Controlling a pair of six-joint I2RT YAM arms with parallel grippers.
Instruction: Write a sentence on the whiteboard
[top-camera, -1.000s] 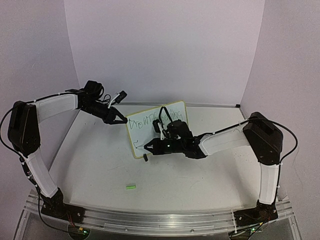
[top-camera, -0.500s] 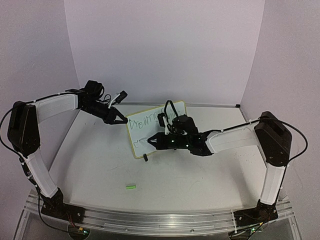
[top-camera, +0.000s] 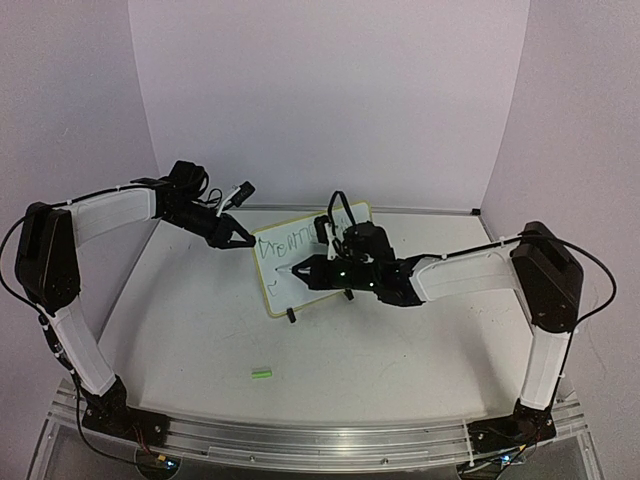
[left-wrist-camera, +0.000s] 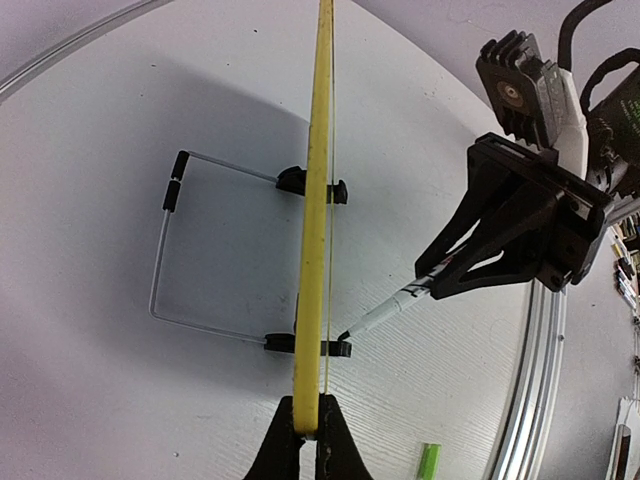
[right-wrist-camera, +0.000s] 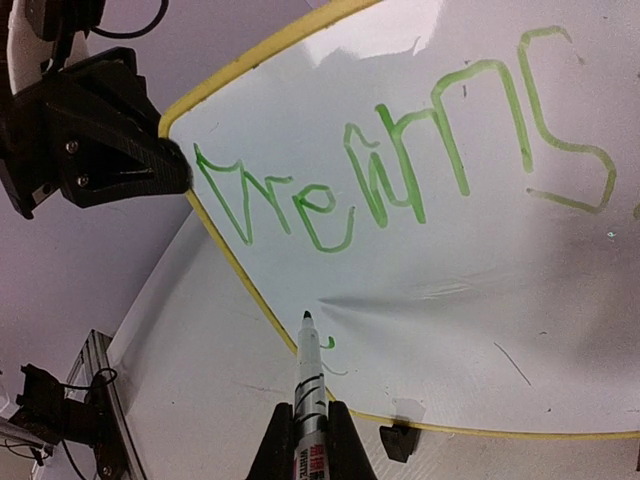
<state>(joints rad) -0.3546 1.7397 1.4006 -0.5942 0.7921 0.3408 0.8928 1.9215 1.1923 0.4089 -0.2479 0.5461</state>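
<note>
The whiteboard (top-camera: 278, 290), white with a yellow frame, stands tilted at the table's middle. My left gripper (top-camera: 247, 240) is shut on its upper left edge; the left wrist view shows the board edge-on (left-wrist-camera: 318, 200), pinched between the fingers (left-wrist-camera: 307, 432). The sentence (right-wrist-camera: 400, 180) is green handwriting across the board's top (top-camera: 285, 243), with a small green mark (right-wrist-camera: 328, 342) lower left. My right gripper (right-wrist-camera: 310, 440) is shut on a marker (right-wrist-camera: 308, 370), also seen from the side (left-wrist-camera: 385, 313). Its tip hovers just off the board's left part, below the first word.
A green marker cap (top-camera: 262, 374) lies on the table in front of the board, also visible from the left wrist (left-wrist-camera: 429, 461). A wire stand (left-wrist-camera: 165, 250) props the board from behind. Black feet (right-wrist-camera: 397, 440) hold its lower edge. A metal rail (top-camera: 320, 440) runs along the near edge.
My right gripper has lifted the marker from the board's lower left edge to just under the first line, and its arm has drawn to the right. The left arm has not moved.
</note>
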